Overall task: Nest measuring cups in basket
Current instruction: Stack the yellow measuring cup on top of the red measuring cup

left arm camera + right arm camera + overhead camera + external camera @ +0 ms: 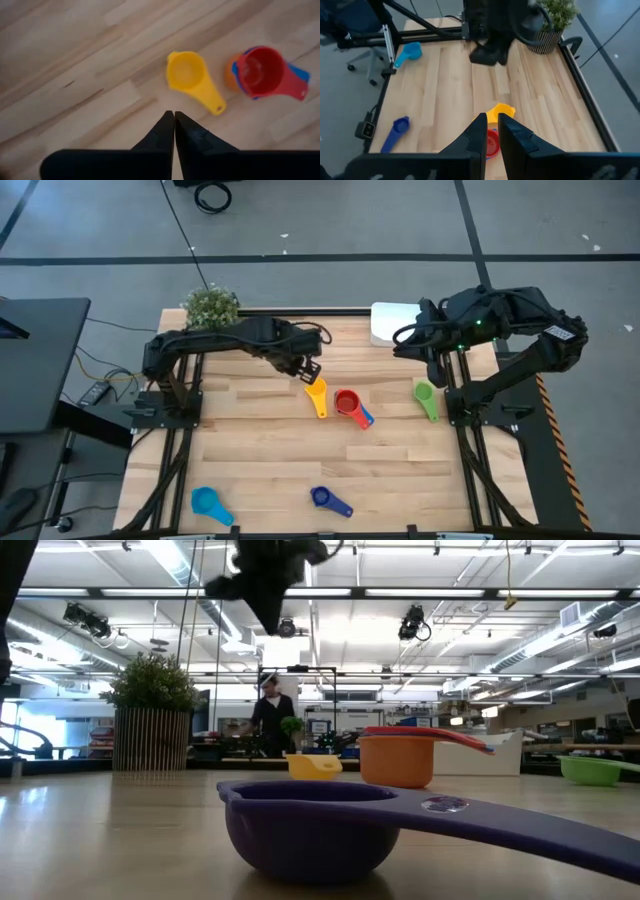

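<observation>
My left gripper [308, 368] [174, 117] is shut and hangs above the table, just beyond the yellow cup [317, 397] [187, 75], touching nothing. To the yellow cup's right stands a stack: a red cup [347, 402] [260, 70] on top, with blue and orange cups under it. The green cup [425, 395] lies farther right. The light blue cup [207, 502] and the dark blue cup [325, 499] [310, 830] lie near the near edge. The white basket [385, 322] stands at the far edge, partly under my right arm. My right gripper [402, 338] [491, 125] hovers near the basket with a narrow gap between its fingers.
A potted plant [211, 307] [152, 720] stands at the far left corner. The wooden table [250, 440] shows bare boards between the middle cups and the two near ones. A person [270, 710] stands in the room beyond the table.
</observation>
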You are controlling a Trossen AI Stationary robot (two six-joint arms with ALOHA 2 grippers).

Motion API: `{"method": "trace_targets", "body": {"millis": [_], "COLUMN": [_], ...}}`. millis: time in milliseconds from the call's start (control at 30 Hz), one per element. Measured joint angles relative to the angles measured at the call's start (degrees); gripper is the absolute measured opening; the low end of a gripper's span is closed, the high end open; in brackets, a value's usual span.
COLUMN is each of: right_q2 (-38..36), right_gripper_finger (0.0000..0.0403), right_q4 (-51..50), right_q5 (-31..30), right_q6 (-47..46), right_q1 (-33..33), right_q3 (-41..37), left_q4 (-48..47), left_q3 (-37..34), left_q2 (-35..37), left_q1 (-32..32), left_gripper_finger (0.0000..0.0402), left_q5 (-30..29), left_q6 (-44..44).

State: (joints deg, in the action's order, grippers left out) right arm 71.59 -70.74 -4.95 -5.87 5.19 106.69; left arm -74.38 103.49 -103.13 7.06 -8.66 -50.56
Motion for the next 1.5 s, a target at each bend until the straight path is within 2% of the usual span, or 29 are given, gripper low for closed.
{"method": "trace_targets", "body": {"millis": [200, 267, 433, 700, 900, 1267, 1500], "right_q2": [0.0, 0.0, 0.0, 0.0, 0.0, 0.0, 0.0], "right_gripper_finger": [0.0052, 0.0052, 0.0052, 0.0052, 0.0052, 0.0052, 0.0052], "right_q4": [0.0, 0.0, 0.0, -0.01, -0.01, -0.02, -0.02], "right_q5": [-0.01, 0.0, 0.0, 0.02, 0.04, 0.06, 0.07], "right_q6": [2.69, 3.08, 4.05, 4.57, 4.61, 5.66, 5.64], "right_q1": [0.0, 0.0, 0.0, 0.0, 0.0, 0.0, 0.0], "right_q3": [0.0, 0.0, 0.0, 0.01, 0.02, 0.02, 0.02], "left_q4": [11.34, 13.24, 17.97, 33.4, 34.79, 35.75, 40.23], "left_q3": [-7.4, -9.96, -15.56, -23.99, -26.46, -29.58, -32.94], "left_q2": [-0.04, -0.04, -0.04, -0.09, -0.13, -0.11, -0.11], "left_q1": [3.33, 3.95, 5.1, 5.65, 5.65, 5.62, 4.8], "left_gripper_finger": [0.0033, 0.0044, 0.007, 0.0082, 0.0082, 0.0082, 0.0082], "left_q5": [10.52, 12.07, 11.27, 9.18, 5.26, 4.39, 4.95], "left_q6": [1.85, 0.86, -0.07, 0.01, 0.74, -0.15, -2.76]}}
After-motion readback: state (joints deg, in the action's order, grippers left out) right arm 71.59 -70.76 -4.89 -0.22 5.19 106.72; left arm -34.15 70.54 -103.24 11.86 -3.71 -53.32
